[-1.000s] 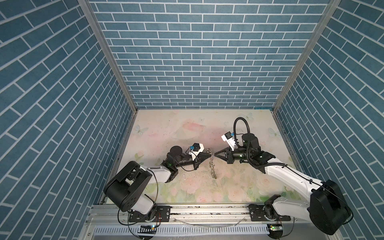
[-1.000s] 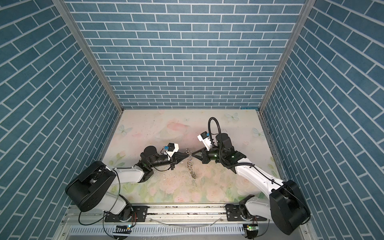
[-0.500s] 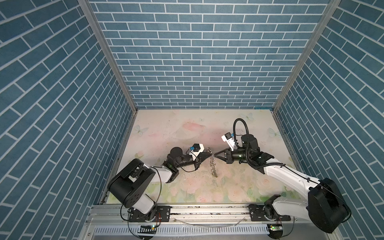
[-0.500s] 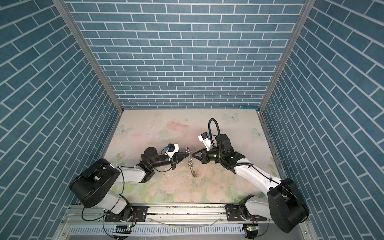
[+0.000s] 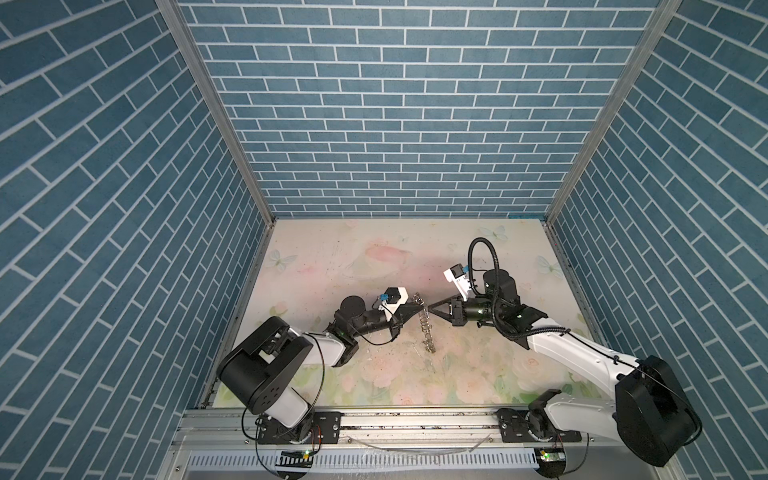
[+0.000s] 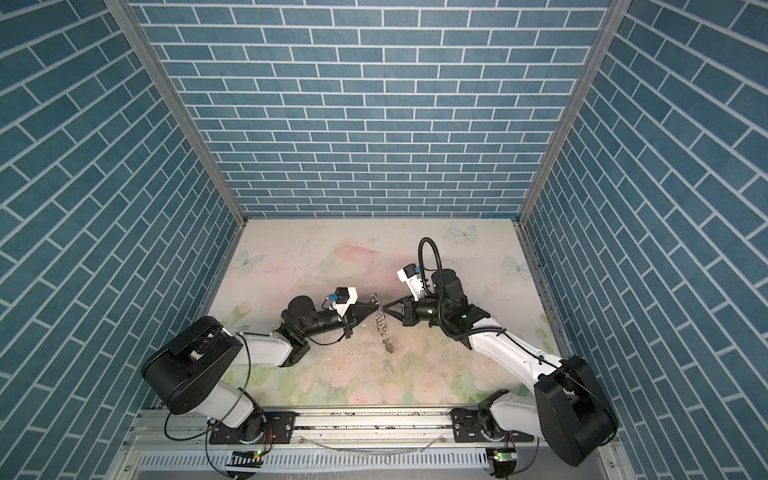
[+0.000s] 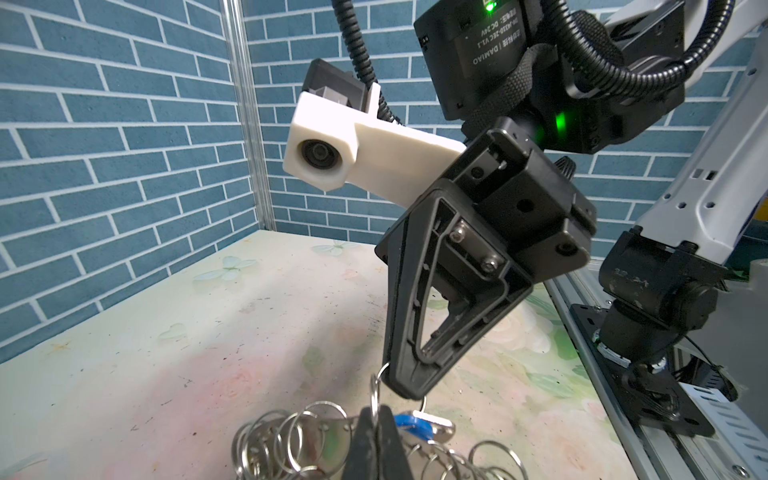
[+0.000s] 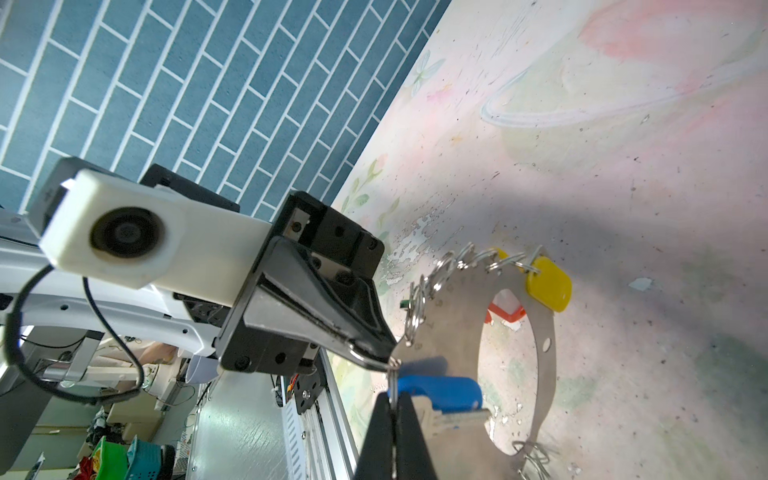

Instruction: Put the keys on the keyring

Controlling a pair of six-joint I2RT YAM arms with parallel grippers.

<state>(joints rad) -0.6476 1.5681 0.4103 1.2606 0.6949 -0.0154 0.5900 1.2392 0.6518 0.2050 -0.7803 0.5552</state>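
The keyring (image 5: pixel 426 332) hangs at mid-table between my two grippers, its lower end above the mat, and shows in both top views (image 6: pixel 384 330). It is a flat silvery hoop (image 8: pixel 544 374) strung with several small split rings (image 7: pixel 291 432). My left gripper (image 7: pixel 377 415) is shut on one upright split ring. My right gripper (image 8: pixel 392 409) is shut on a split ring at the same spot, tip to tip with the left gripper (image 8: pixel 388 358). A blue-tagged key (image 8: pixel 440 388) hangs beside the jaws. A yellow tag (image 8: pixel 548 284) and an orange tag (image 8: pixel 505 311) sit farther round the hoop.
The floral table mat (image 5: pixel 374 257) is walled by blue brick panels on three sides. An aluminium rail (image 5: pixel 415 419) with both arm bases runs along the front edge. White flaked patches (image 8: pixel 415 237) mark the mat near the hoop.
The left arm's shoulder has turned slightly. Both grippers stay shut, tip to tip at the same spot, with the keyring hanging between them.
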